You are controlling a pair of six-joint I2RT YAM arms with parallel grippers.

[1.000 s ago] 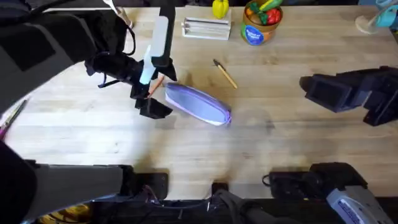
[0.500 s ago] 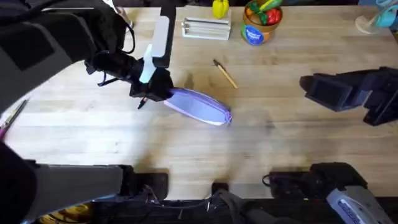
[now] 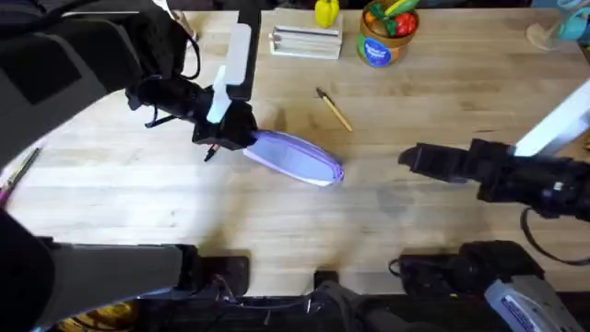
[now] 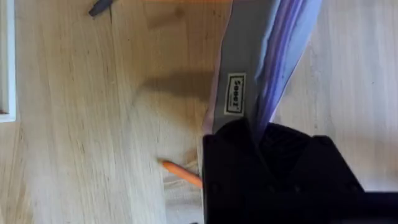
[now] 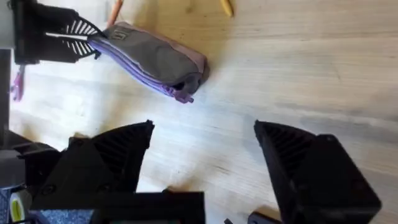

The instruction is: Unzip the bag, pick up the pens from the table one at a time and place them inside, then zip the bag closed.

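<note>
Purple bag (image 3: 295,157) lies flat mid-table (image 3: 277,231), left gripper (image 3: 230,136) clamped on its left end. Orange pen (image 4: 181,174) lies on the wood just beside that end; tan pen (image 3: 334,110) sits apart, behind the bag. Right gripper (image 3: 410,159) hovers right of the bag, fingers spread wide, holding nothing.

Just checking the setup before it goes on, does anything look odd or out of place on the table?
Nothing stands out. The left gripper is clamped on one end of the bag, which lies flat; the tan pen lies loose beyond it.
</note>
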